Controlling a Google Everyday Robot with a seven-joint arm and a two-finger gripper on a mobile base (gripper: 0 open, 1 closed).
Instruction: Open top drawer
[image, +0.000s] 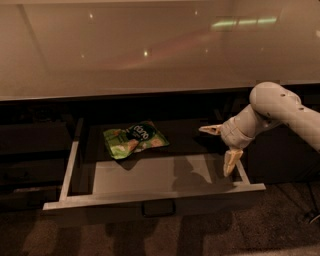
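single camera out front, angled down over the counter (150, 55) onto the open top drawer (150, 176), pretty close, gripper (220, 146) frame-right above the drawer's rail there
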